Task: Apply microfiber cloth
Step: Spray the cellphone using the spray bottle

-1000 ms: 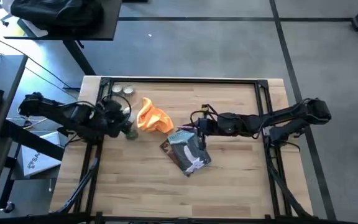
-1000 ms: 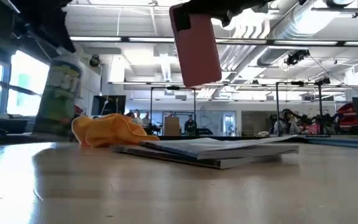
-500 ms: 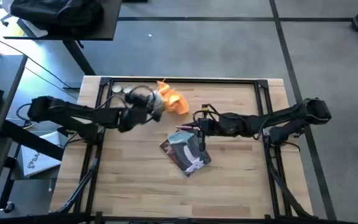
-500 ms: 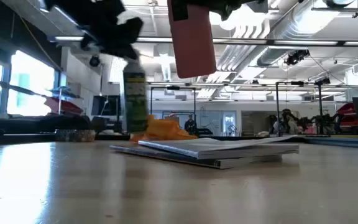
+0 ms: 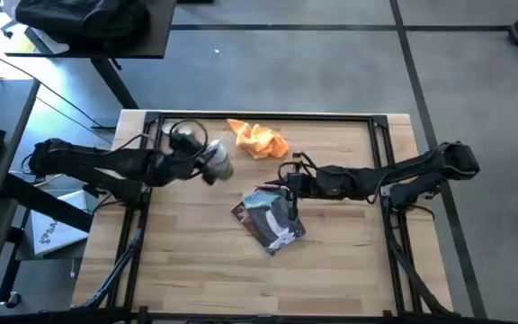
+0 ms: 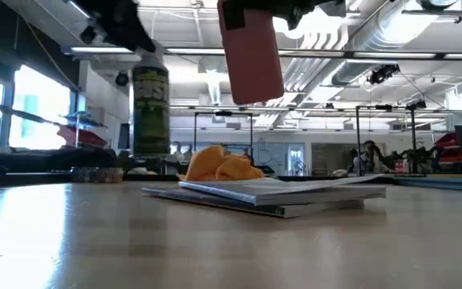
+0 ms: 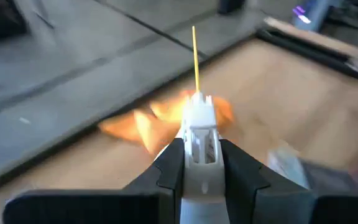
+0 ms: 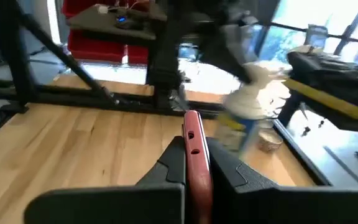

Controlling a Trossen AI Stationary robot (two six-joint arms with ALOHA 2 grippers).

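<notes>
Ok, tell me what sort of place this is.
Probably a robotics lab or workshop: a wooden table with a black frame, more framed rigs in the open hall behind, and exposed ceiling ducts and strip lights.

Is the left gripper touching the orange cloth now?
Apart. In the high view, the left gripper holds a spray can, and bare table lies between it and the microfiber cloth.

High view: you look straight down on the whole table | Low view: table height, level, facing the room | Wrist views: close, forward past each arm's fingers | Shared: high and low both show the microfiber cloth.
</notes>
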